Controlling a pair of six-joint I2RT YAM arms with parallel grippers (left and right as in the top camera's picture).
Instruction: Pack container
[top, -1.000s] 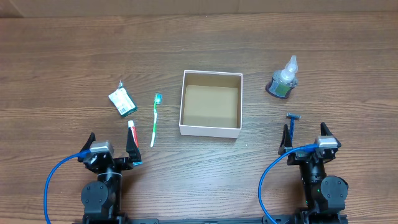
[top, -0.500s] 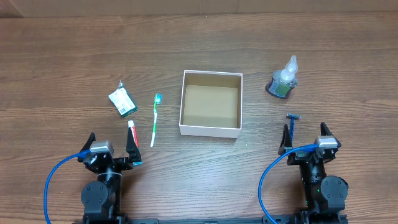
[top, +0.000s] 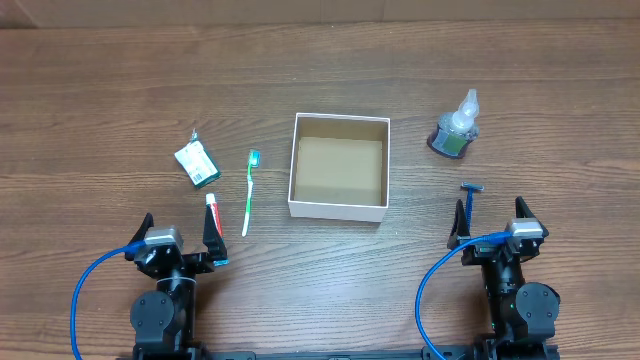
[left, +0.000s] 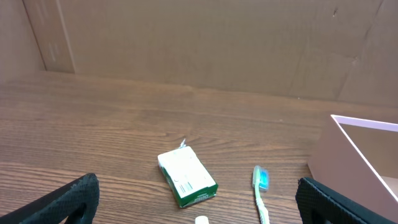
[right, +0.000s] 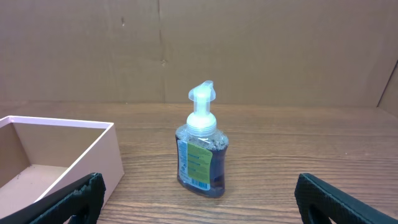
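The container (top: 339, 168), a shallow square box with white walls, is being carried by the counter (top: 100, 90) near its middle, upright and open at the top; only its plain brown floor is being shown inside. A clear pump bottle (top: 456, 128) holding dark blue liquid is being kept upright to the right of it, well apart from the wall. The left claw (top: 180, 228) is being held wide open at the near edge, with nothing between its fingers; the container is lying ahead of it and off to its right, beyond a toothpaste tube (top: 212, 212), a toothbrush (top: 249, 192) and a small green packet (top: 196, 163). The right claw (top: 488, 220) is likewise being held spread and empty, and the container is lying ahead of it to its left, with a blue razor (top: 470, 200) lying just beside its left finger.
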